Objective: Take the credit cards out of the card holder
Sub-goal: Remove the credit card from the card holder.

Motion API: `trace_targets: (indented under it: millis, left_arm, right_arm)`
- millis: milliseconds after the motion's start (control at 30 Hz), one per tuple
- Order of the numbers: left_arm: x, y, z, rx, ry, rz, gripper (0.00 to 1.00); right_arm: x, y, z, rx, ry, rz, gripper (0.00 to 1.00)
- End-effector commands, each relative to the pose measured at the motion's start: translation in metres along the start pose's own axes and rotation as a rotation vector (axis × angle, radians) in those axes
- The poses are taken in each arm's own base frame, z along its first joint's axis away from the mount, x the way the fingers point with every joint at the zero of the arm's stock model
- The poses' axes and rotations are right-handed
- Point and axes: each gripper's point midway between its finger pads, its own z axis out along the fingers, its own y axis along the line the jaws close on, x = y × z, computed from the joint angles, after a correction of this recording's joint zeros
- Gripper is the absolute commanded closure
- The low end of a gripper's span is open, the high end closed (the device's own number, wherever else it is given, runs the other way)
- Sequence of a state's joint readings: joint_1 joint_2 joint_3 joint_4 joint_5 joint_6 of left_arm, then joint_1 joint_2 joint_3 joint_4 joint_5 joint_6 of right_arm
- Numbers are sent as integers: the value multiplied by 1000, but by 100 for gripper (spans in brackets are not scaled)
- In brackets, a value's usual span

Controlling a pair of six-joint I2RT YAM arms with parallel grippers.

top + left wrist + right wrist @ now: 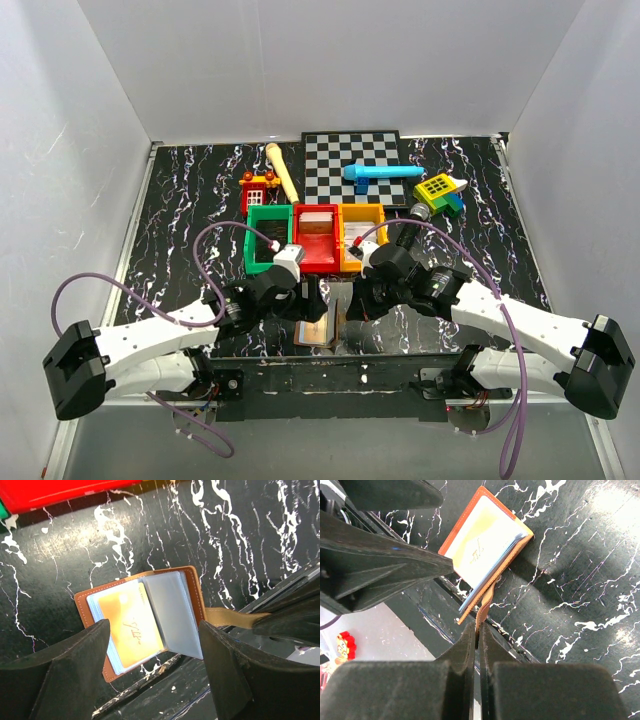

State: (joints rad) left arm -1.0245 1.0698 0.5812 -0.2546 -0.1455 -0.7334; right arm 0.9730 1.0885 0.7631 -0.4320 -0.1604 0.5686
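Note:
The card holder [322, 330] lies open at the table's near edge, between the two arms. In the left wrist view it is brown [90, 611], with a gold card [131, 630] in a pale sleeve and a pale blue-grey panel [172, 612] standing half raised. My left gripper [154, 630] is open and empty above it, with one finger on each side. My right gripper [478, 630] is shut on the holder's tan strap [485, 602] and holds the cover [485, 545] up. The strap also shows in the left wrist view [230, 617].
Green [267, 235], red [318, 238] and orange [362, 235] bins stand in a row just behind the grippers. A chessboard [355, 165], a blue toy [380, 173], a wooden stick [282, 170] and block toys [440, 190] lie farther back. The table's front edge [145, 680] runs just in front of the holder.

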Motion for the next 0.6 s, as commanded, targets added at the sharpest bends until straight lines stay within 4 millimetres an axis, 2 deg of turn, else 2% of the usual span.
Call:
trace_targets:
  millis: [0, 167, 333, 467, 533, 567]
  left_arm:
    - [-18, -9, -7, 25, -62, 18, 29]
    - [-4, -15, 10, 46, 6, 37, 34]
    - [12, 1, 22, -21, 58, 45, 42]
    - [22, 10, 28, -42, 75, 37, 46]
    - [24, 11, 29, -45, 78, 35, 47]
    - [25, 12, 29, -49, 81, 33, 47]
  right_arm:
    - [-9, 6, -3, -14, -24, -23, 99]
    - [-5, -4, -4, 31, -16, -11, 99]
    - [7, -27, -10, 125, -14, 29, 98]
    - [15, -45, -18, 197, -20, 75, 65]
    - [10, -50, -26, 227, -58, 80, 52]
    - [7, -52, -32, 240, -79, 78, 48]
